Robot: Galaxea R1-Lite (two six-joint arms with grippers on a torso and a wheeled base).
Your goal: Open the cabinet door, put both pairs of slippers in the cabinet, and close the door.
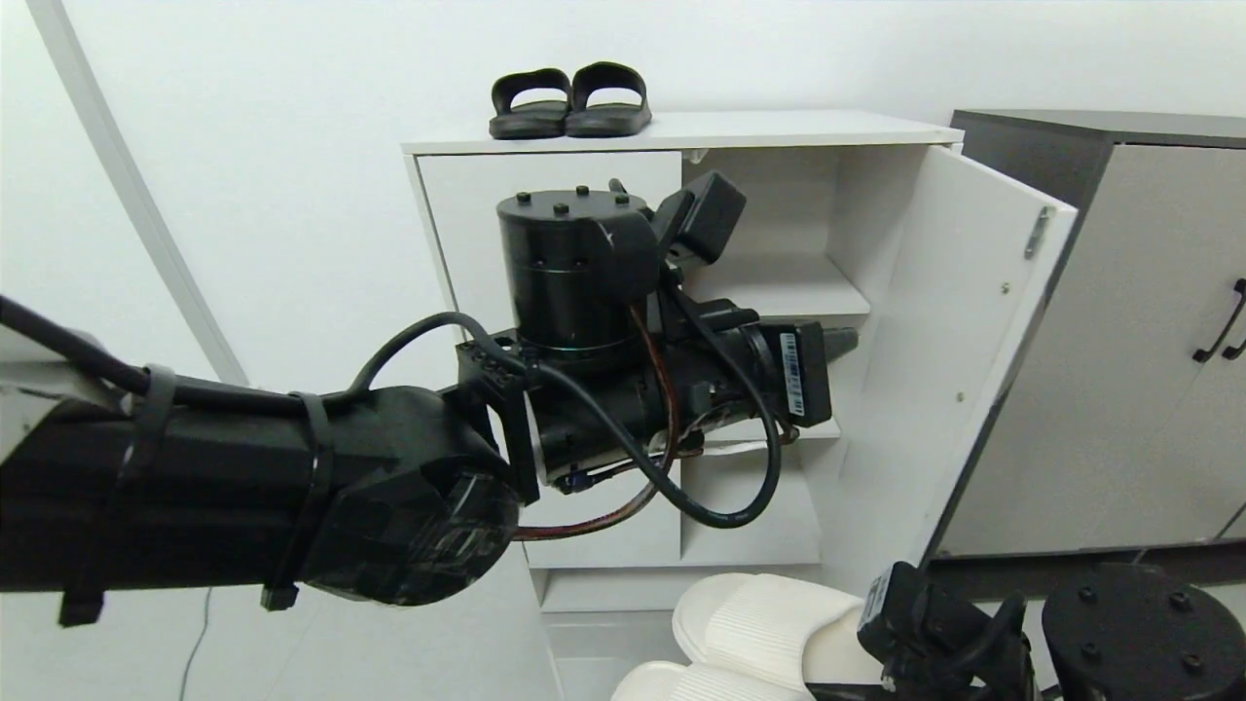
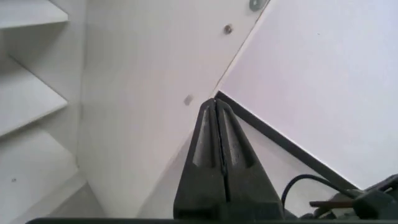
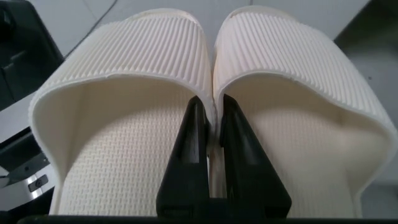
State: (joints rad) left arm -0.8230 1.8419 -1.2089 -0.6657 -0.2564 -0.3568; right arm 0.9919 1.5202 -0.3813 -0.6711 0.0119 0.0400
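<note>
The white cabinet point(image 1: 672, 129) stands with its right door point(image 1: 959, 360) swung open and its left door point(image 1: 458, 214) closed; bare shelves point(image 1: 779, 282) show inside. A black pair of slippers point(image 1: 569, 100) sits on the cabinet's top. My left gripper point(image 1: 845, 341) is shut with nothing in it, its tip close to the open door's inner face point(image 2: 155, 74); the wrist view shows the gripper point(image 2: 216, 106) with its fingers pressed together. Low in front of the cabinet, the white pair of slippers point(image 1: 759, 623) is held side by side. My right gripper point(image 3: 211, 106) is shut on their two adjoining inner walls point(image 3: 214, 68).
A grey cabinet point(image 1: 1119, 341) with black handles point(image 1: 1228, 321) stands directly right of the open door, leaving little gap behind it. My left arm point(image 1: 292, 497) crosses in front of the white cabinet's lower left part. A white wall lies behind and to the left.
</note>
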